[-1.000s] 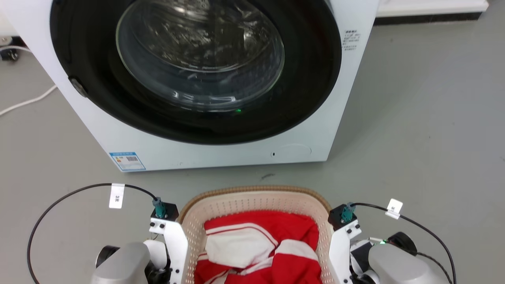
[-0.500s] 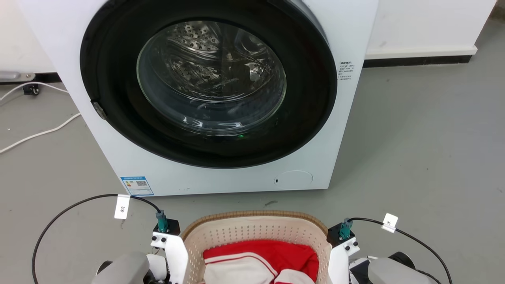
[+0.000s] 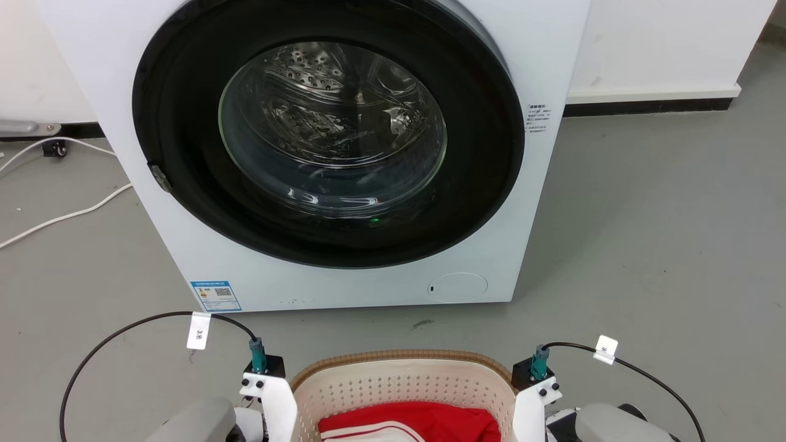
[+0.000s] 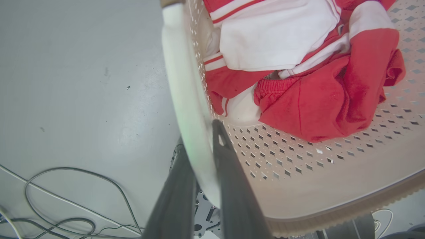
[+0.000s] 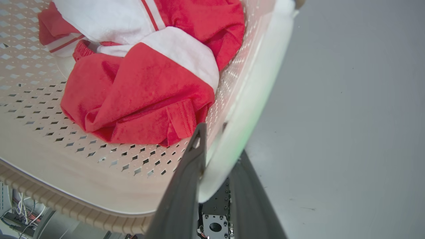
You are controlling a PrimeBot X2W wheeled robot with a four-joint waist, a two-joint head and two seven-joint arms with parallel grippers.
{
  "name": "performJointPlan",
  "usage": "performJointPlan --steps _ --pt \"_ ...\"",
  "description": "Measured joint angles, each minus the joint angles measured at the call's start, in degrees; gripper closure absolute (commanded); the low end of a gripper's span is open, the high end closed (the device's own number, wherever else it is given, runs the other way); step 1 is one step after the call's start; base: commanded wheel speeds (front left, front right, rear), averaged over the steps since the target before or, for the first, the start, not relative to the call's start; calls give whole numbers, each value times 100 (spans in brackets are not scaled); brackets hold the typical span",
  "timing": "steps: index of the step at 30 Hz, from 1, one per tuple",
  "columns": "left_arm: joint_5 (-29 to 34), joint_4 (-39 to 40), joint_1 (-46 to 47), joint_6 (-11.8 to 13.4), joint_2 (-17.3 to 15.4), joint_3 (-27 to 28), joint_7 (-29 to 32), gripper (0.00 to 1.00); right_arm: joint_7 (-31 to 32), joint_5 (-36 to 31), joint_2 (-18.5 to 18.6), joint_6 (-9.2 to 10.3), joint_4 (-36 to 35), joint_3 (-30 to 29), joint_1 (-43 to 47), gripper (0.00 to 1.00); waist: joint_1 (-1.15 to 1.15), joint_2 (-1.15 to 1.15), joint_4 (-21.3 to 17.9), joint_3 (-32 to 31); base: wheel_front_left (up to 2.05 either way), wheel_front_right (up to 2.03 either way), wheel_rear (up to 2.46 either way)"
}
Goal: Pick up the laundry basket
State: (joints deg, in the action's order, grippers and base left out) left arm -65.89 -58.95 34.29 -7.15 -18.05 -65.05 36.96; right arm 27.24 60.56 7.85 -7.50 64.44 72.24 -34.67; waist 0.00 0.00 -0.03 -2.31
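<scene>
Two pincers, seemingly tight; one basket

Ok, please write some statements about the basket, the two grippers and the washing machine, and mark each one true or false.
1. The left gripper clamps the laundry basket at its side, one finger inside, one outside. True.
2. The right gripper hangs free of the basket. False: it clamps the basket's other side.
3. The basket is empty. False: red and white clothing lies in it.
4. The washing machine stands beyond the basket. True.
5. A white cable lies on the floor left of the machine. True.
</scene>
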Motion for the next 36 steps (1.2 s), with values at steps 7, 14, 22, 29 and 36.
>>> performJointPlan --steps 7,14,22,29,36 --pt "-140 -24 14 0 -8 -159 68 100 100 62 0 0 -8 47 2 100 0 0 7 -10 0 0 0" --pt "-249 -63 35 0 -4 -290 32 100 104 63 -5 0 -20 73 2 100 0 0 11 0 0 0 0" --pt "-349 -92 80 0 9 -419 16 100 137 87 -4 0 -23 85 1 100 0 0 26 0 0 0 0" --pt "-436 -111 104 0 11 -504 14 100 156 93 -4 0 -21 90 0 100 0 0 17 -2 0 0 0" --pt "-491 -111 118 0 11 -570 13 100 160 100 -4 0 -9 94 0 100 0 0 12 1 0 0 0"
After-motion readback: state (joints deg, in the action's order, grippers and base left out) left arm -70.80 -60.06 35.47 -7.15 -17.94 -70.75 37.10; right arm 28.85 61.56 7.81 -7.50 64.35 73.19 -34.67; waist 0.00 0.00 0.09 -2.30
